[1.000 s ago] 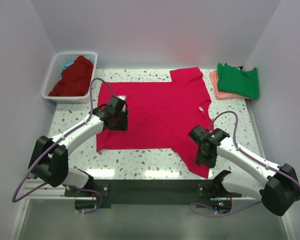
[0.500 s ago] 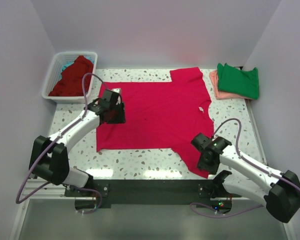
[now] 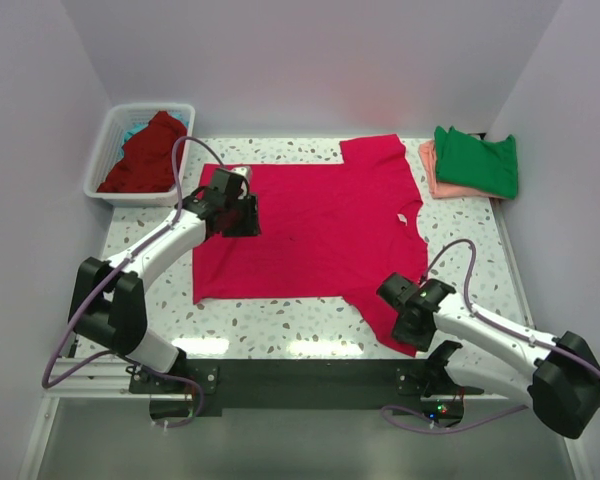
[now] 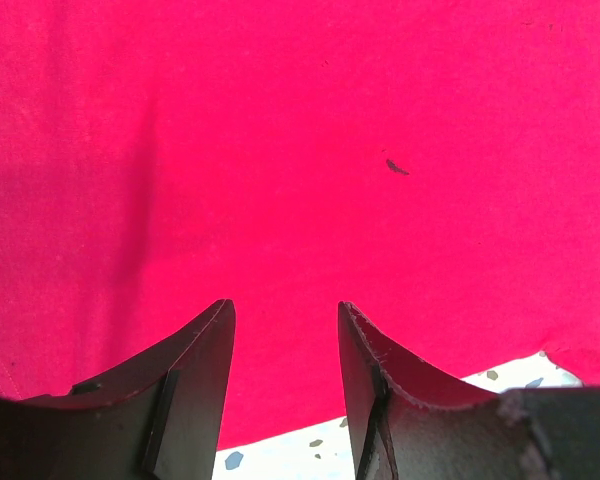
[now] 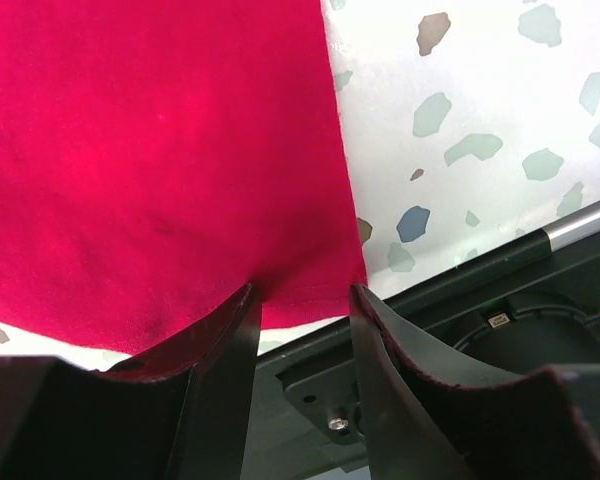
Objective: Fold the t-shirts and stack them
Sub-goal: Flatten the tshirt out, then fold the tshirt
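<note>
A bright crimson-pink t-shirt (image 3: 320, 225) lies spread flat on the speckled table (image 3: 280, 325). My left gripper (image 3: 246, 214) hovers over its far left part. In the left wrist view that gripper (image 4: 283, 318) is open, with only flat cloth (image 4: 300, 150) under it. My right gripper (image 3: 408, 326) is at the near right sleeve. Seen from the right wrist it (image 5: 302, 295) is open, and its fingertips straddle the sleeve hem (image 5: 310, 285) by the table's near edge. A green t-shirt (image 3: 477, 160) lies folded on a salmon-pink one (image 3: 430, 172) at the back right.
A white slatted basket (image 3: 108, 150) at the back left holds a dark red t-shirt (image 3: 145, 155) over a teal one (image 3: 132, 130). The black front rail (image 5: 460, 290) runs just below the sleeve. Walls close the table on three sides.
My left gripper has shifted toward the far side over the shirt. My right gripper has come nearer and lower, down to the sleeve's hem.
</note>
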Controlling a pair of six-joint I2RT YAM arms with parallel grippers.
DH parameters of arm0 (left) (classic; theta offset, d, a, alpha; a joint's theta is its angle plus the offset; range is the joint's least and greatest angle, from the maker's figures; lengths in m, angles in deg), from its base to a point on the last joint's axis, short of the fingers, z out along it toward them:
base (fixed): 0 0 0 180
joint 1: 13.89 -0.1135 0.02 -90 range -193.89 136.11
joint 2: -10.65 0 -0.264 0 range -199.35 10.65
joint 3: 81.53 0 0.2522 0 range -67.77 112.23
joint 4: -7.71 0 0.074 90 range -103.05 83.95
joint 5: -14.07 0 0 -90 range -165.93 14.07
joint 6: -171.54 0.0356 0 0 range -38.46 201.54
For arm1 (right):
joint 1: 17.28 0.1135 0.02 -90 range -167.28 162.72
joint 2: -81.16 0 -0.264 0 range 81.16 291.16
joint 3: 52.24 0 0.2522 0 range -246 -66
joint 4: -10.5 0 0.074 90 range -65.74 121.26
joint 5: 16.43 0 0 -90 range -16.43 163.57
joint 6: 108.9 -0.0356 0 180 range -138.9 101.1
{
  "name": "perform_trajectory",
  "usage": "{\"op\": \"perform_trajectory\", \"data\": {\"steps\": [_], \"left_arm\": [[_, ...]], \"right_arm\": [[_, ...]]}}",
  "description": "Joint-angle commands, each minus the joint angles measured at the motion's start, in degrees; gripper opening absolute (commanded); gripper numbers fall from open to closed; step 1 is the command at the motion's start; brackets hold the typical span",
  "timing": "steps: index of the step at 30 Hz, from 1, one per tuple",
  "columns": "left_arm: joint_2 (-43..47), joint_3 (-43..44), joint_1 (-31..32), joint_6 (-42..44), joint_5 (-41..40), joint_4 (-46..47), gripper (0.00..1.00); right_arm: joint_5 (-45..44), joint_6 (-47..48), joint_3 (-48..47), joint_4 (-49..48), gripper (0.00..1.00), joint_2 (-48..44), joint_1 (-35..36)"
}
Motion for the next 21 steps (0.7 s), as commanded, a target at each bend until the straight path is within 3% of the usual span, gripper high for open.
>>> {"op": "perform_trajectory", "data": {"steps": [1, 10, 17, 21], "left_arm": [[2.2, 1.1, -0.2, 1.1, 0.2, 1.6, 0.50], [2.9, 1.7, -0.7, 1.5, -0.8, 0.9, 0.50], [2.9, 2.5, -1.5, 2.0, -1.0, 0.3, 0.50], [3.0, 3.0, -2.0, 2.1, -1.1, -0.1, 0.50]], "right_arm": [[-3.1, -2.6, 0.2, -1.2, 0.44, 0.3, 0.3], [-3.5, -2.6, -1.7, -0.9, 0.49, 5.4, 0.3], [-2.1, -2.6, -1.3, -2.0, 0.59, 6.4, 0.2], [-0.7, -2.2, -0.3, -3.5, 0.56, 5.1, 0.3]]}}
